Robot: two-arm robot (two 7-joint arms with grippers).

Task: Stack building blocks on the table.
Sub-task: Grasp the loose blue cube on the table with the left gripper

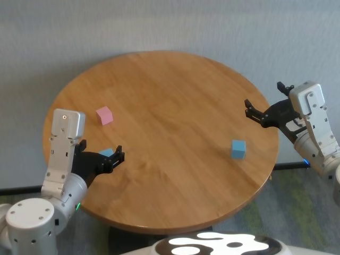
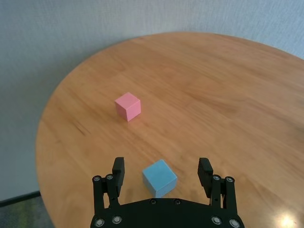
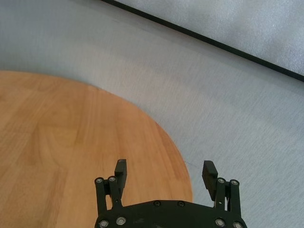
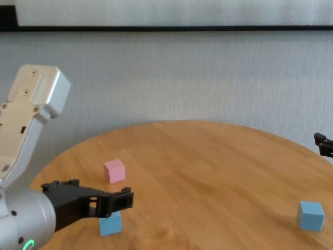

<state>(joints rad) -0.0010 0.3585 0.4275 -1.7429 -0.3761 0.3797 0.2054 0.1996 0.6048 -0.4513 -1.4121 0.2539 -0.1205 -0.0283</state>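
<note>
On the round wooden table [image 1: 175, 90] a pink block [image 1: 104, 115] lies at the left. A light blue block [image 1: 108, 152] sits nearer the front-left edge, and another light blue block [image 1: 238, 149] rests at the right. My left gripper [image 1: 116, 155] hovers open just above the front-left blue block [image 2: 159, 177], which shows between its two fingers in the left wrist view. The chest view shows that block [image 4: 110, 224] under the fingertips, on the table. My right gripper [image 1: 263, 98] hangs open and empty over the table's right edge, apart from the right blue block [image 4: 311, 215].
Grey carpet [image 3: 213, 95] surrounds the table, with a wall and dark baseboard [image 4: 156, 28] behind. The broad middle of the tabletop [image 4: 208, 166] is bare wood between the blocks.
</note>
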